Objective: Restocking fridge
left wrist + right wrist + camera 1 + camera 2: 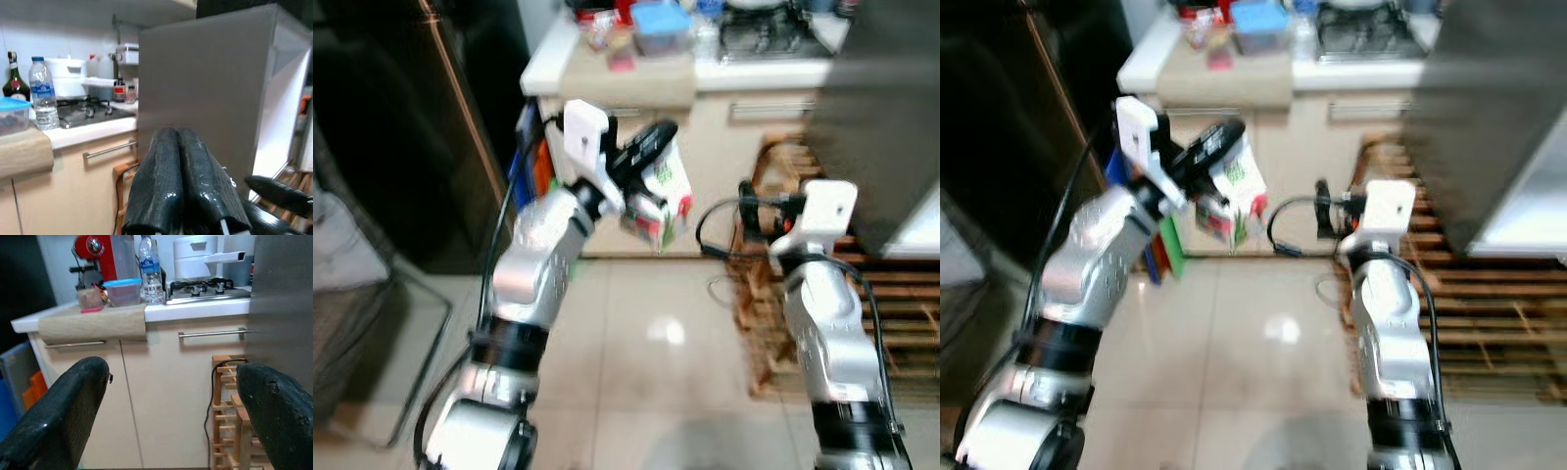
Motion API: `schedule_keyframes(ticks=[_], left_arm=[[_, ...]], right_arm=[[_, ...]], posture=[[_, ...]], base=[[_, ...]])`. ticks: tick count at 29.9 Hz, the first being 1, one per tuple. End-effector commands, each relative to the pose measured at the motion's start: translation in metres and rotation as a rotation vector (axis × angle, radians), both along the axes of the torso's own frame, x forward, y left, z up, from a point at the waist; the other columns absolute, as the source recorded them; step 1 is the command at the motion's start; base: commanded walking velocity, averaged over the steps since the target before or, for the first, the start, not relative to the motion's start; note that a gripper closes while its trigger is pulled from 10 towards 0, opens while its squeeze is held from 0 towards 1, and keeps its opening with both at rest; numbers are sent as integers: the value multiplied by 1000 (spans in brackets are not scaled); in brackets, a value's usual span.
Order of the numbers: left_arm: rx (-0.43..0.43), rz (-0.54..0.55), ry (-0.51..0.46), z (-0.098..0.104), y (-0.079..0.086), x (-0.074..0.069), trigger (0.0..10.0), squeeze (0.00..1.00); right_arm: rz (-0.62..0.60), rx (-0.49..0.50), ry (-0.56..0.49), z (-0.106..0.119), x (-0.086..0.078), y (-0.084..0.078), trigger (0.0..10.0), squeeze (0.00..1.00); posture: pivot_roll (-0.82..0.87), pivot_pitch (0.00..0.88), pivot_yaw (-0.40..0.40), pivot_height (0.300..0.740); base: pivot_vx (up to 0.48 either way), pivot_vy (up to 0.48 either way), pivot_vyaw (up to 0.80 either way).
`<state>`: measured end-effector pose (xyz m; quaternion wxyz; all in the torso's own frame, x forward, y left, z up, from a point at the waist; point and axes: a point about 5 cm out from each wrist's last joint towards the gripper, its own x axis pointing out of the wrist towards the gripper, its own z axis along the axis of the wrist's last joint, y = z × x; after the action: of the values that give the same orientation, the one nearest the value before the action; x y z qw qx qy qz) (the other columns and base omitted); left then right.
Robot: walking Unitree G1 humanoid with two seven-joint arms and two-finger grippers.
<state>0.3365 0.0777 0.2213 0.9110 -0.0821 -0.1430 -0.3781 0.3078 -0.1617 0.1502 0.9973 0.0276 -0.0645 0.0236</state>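
Left gripper [651, 147] pinches a carton [661, 201], raised before the counter [607, 73]; right gripper [171, 396] spread, unladen.

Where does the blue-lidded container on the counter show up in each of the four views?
Left eye view: blue-lidded container on the counter, on the robot's left of the gas hob.
Right eye view: container on the same counter spot beside the hob.
Left wrist view: container at the frame edge, next to the water bottle.
Right wrist view: container beside the water bottle.
Shared landmark: the gas hob.
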Motion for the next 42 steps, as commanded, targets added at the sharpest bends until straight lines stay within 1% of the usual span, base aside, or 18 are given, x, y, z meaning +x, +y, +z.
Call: schedule_keyframes(ticks=[1, 4, 7, 9, 12, 15, 17, 18, 20, 25, 28, 30, 31, 34, 37, 42], left_arm=[[2, 3, -7, 3, 0, 1, 10000, 0], [1, 5, -11, 5, 1, 2, 10000, 0], [-2, 29, -14, 7, 3, 5, 10000, 0], [-10, 44, -15, 7, 5, 6, 10000, 0], [-17, 20, -23, 6, 2, 1, 10000, 0], [-28, 2, -45, 7, -1, -4, 10000, 0], [-31, -1, -51, 8, -2, -5, 10000, 0], [-28, -5, -65, 9, -3, -7, 10000, 0], [-30, -5, -71, 10, -2, -8, 10000, 0], [-45, -22, -91, 15, 0, -12, 10000, 0], [-52, -38, -84, 16, 3, -14, 10000, 0], [-57, -40, -52, 12, 3, -12, 10000, 0], [-57, -40, -52, 12, 3, -12, 10000, 0], [-59, -25, -48, 12, 4, -11, 10000, 0], [-42, -5, -20, 9, 5, -8, 10000, 0], [-19, -4, 13, 4, 5, -9, 10000, 0]], right_arm=[[-2, -10, -9, 2, 3, 0, 10000, 0], [3, -21, -8, 1, 1, 1, 10000, 0], [-23, -3, -1, -1, 3, -5, 10000, 0], [-32, -2, -14, 4, 5, -7, 10000, 0], [-17, -23, -13, 4, 6, -9, 10000, 0], [3, -27, -2, 1, 6, -6, 10000, 0], [6, -26, -1, 1, 7, -5, 10000, 0], [19, -22, 0, 0, 8, -1, 10000, 0], [34, -17, 0, 0, 10, 4, 10000, 0], [51, -14, -4, 1, 12, 10, 10000, 0], [45, -10, -8, 0, 11, 9, 10000, 0], [37, -7, -8, -2, 9, 8, 10000, 0], [37, -7, -8, -2, 9, 8, 10000, 0], [32, -3, 4, -5, 7, 7, 10000, 0], [28, -4, 8, -6, 5, 6, 10000, 0], [22, -8, 2, -6, 3, 1, 10000, 0]], posture=[[-195, 0, 131, 740], [-187, 0, 124, 740], [-183, 0, 117, 740], [-181, 0, 112, 740], [-174, 0, 100, 740], [-165, 0, 88, 740], [-158, 0, 83, 740], [-150, 0, 80, 740], [-140, 0, 80, 740], [-134, 0, 85, 740], [-138, 0, 99, 740], [-145, 0, 108, 740], [-145, 0, 108, 740], [-148, 0, 107, 740], [-153, 0, 103, 740], [-152, 0, 99, 740]], base=[[281, -386, 0], [294, -376, 0], [314, -360, 0], [315, -356, 0], [315, -359, 0], [315, -360, 0], [315, -356, 0], [315, -356, 0], [317, -358, 0], [313, -361, 0], [167, -415, 0], [124, -422, 0], [247, -409, 0], [0, 0, 0], [0, 0, 0], [0, 0, 0]])
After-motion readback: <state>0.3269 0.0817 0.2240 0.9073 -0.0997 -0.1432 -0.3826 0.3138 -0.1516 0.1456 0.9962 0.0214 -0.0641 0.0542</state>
